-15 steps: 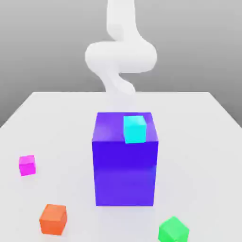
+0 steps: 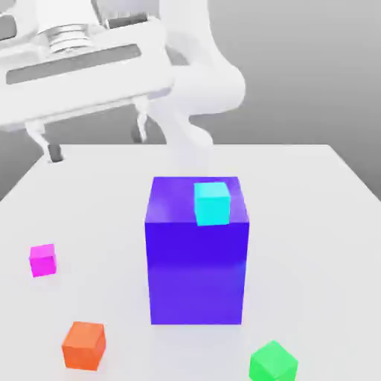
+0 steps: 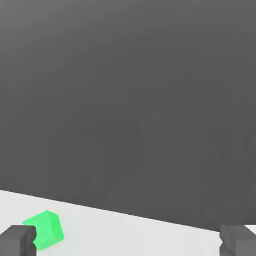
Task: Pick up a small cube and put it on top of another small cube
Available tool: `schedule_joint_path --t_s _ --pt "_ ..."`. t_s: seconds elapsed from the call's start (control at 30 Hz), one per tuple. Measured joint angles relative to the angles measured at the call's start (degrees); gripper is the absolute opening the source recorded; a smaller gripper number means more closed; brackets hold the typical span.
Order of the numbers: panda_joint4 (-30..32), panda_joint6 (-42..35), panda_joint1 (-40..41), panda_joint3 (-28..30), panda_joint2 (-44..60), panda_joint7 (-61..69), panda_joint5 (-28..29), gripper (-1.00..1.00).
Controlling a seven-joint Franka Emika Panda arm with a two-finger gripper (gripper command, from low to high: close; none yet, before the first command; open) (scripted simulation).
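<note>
This is a simulated test scene, not a lived-in room. A bare white table (image 2: pixel 298 193) stands before a plain grey backdrop that fades lighter upward, with no walls, furniture or tools. On it sit flat-coloured, unmarked blocks: a big blue-violet block (image 2: pixel 197 260) at the centre, a cyan cube (image 2: pixel 212 203) on its top, and nearer the camera an orange cube (image 2: pixel 83 345) and a green cube (image 2: pixel 272 362). The smooth white robot arm (image 2: pixel 197 89) rises behind the big block.
</note>
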State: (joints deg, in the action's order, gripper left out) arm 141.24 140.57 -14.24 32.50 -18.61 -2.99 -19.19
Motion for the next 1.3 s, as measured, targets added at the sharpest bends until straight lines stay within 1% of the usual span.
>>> schedule_joint_path --t_s 0.17,0.27,0.4,0.5,0.6,0.67,0.73,0.83,0.87,0.93,1.17,1.2,1.3 --pt "2.58 2.16 -1.44 6.73 8.26 13.31 -7.08 0.0" --pt "4.11 3.39 -0.92 9.34 13.26 21.25 -11.3 0.0" --pt "6.26 5.46 2.62 10.91 19.33 30.91 -15.59 0.0" --pt "8.08 7.71 5.13 11.38 22.92 36.92 -17.02 0.0" --pt "10.11 10.66 7.14 12.57 25.55 41.67 -16.64 0.0" --pt "11.6 12.98 8.39 13.98 26.71 44.04 -15.21 0.0" --pt "13.21 15.58 9.24 16.15 27.35 45.45 -12.49 0.0" --pt "15.57 19.55 9.1 21.07 27.73 46.04 -6.71 0.0" --pt "15.61 20.42 10.01 20.47 28.55 47.33 -7.53 0.0" --pt "14.96 21.75 13.41 16.49 30.84 50.98 -11.79 0.0" --pt "10.76 25.74 28.15 -2.04 40.45 66.44 -31.77 0.0" --pt "10.32 26.11 29.51 -3.72 41.37 67.94 -33.66 -1.0" --pt "10.32 26.06 29.51 -3.71 41.37 67.95 -33.67 -1.0"
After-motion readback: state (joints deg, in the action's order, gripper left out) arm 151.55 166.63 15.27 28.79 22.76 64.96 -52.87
